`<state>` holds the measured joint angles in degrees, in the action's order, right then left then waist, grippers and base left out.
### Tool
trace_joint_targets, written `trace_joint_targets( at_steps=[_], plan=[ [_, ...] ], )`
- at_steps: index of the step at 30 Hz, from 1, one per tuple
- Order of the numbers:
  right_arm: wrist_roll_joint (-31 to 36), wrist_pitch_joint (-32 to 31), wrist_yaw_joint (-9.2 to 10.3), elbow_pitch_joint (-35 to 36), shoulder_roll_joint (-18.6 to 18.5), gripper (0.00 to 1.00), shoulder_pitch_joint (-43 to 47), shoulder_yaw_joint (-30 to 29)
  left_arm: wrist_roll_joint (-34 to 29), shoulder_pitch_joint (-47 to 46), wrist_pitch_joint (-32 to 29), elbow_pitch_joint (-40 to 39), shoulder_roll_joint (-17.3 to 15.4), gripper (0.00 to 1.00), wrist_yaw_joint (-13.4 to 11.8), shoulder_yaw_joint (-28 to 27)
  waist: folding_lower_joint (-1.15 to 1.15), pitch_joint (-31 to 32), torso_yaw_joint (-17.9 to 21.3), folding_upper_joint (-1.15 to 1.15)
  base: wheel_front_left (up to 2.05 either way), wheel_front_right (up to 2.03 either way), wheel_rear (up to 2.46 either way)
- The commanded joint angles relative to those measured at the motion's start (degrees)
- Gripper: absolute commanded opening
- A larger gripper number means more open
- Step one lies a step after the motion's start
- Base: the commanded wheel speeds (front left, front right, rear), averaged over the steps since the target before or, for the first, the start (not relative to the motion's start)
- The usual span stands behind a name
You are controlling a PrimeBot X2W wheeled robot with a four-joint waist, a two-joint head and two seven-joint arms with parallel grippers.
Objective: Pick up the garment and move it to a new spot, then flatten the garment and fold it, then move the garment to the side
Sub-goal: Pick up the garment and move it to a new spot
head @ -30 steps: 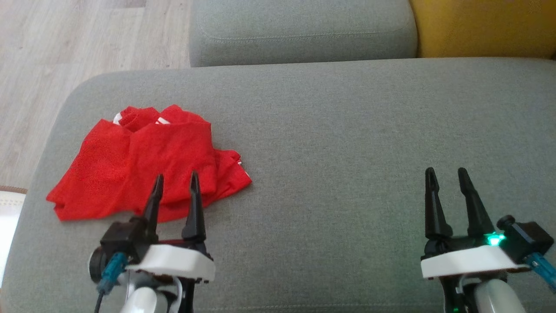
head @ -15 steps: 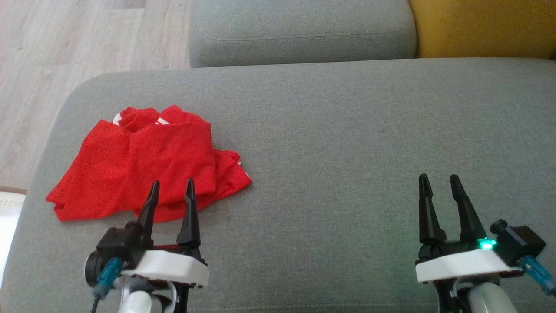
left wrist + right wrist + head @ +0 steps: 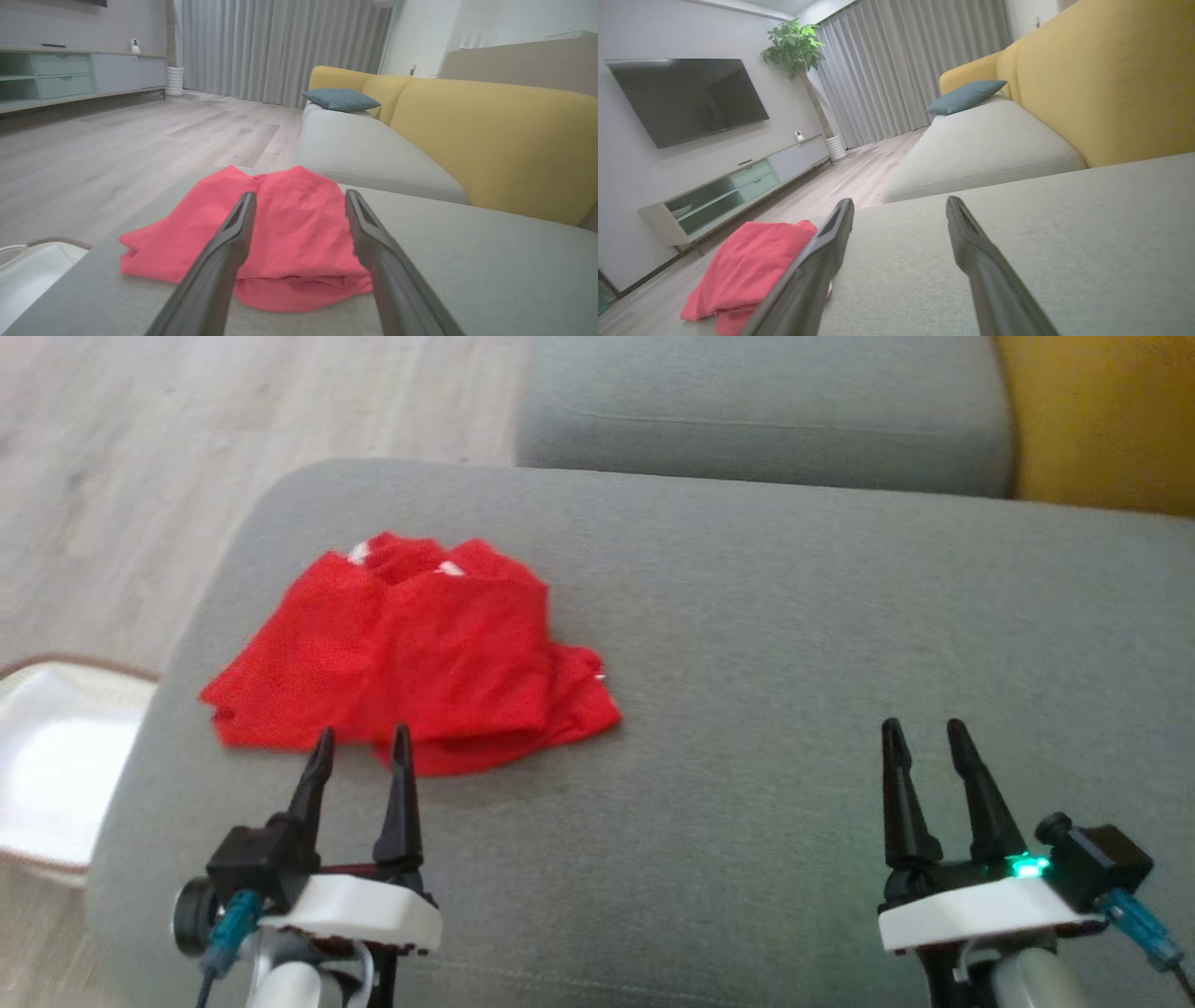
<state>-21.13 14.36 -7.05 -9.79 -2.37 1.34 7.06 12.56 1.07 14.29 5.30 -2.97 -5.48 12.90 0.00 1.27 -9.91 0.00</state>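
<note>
A red garment (image 3: 420, 653) lies folded in a loose pile on the left part of the grey ottoman (image 3: 794, 653). White trim shows at its far edge. My left gripper (image 3: 362, 739) is open, its fingertips just over the garment's near edge, with nothing between them. The left wrist view has the garment (image 3: 285, 233) straight ahead between the open fingers (image 3: 233, 242). My right gripper (image 3: 922, 730) stands open over bare grey fabric at the lower right, far from the garment. In the right wrist view the garment (image 3: 747, 270) sits to the left of the fingers.
A grey sofa seat (image 3: 766, 411) with a yellow backrest (image 3: 1102, 420) lies beyond the ottoman. A white tray-like object (image 3: 56, 756) sits on the wooden floor (image 3: 140, 476) off the ottoman's left edge. A blue cushion (image 3: 340, 99) rests on the sofa.
The head camera has turned left, so the whole scene sits further right in the picture. Both grippers have drawn back a little toward me; the garment lies as before.
</note>
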Motion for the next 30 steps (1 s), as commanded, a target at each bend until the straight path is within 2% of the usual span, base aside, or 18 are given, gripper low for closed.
trace_joint_targets(
  at_steps=[1, 9, 16, 23, 30],
  plan=[
    [-0.3, 0.6, -0.44, 1.7, -0.5, 1.00, -1.5, 1.8, -0.7, -1.9, 0.7, -1.8, 0.1, 1.00, -0.1, -2.4, 0.00, 0.2, -3.3, 0.00, 0.00, 0.00, 0.00],
    [-1.1, 0.6, -0.44, 1.3, -0.5, 1.00, -1.2, 3.2, -2.3, -1.3, 0.7, -1.4, 0.1, 1.00, -0.3, -3.9, 0.00, 0.9, -10.6, 0.00, 0.00, 0.00, 0.00],
    [-2.1, 0.6, -0.44, 0.9, -0.5, 1.00, -0.9, 4.4, -2.6, -0.7, 0.7, -1.7, 0.1, 1.00, -0.3, -4.5, 0.00, 1.6, -14.9, 0.00, 0.00, 0.00, 0.00],
    [-2.8, 0.6, -0.44, 1.0, -0.5, 1.00, -0.7, 4.9, -2.8, -0.3, 0.7, -2.2, 0.1, 1.00, -0.3, -5.3, 0.00, 1.8, -16.2, 0.00, 0.00, 0.00, 0.00],
    [-2.9, 0.6, -0.44, 0.9, -0.5, 1.00, -0.7, 5.2, -2.8, -0.2, 0.7, -2.7, 0.1, 1.00, -0.5, -5.8, 0.00, 1.5, -15.1, 0.00, 0.00, 0.00, 0.00]
  ],
)
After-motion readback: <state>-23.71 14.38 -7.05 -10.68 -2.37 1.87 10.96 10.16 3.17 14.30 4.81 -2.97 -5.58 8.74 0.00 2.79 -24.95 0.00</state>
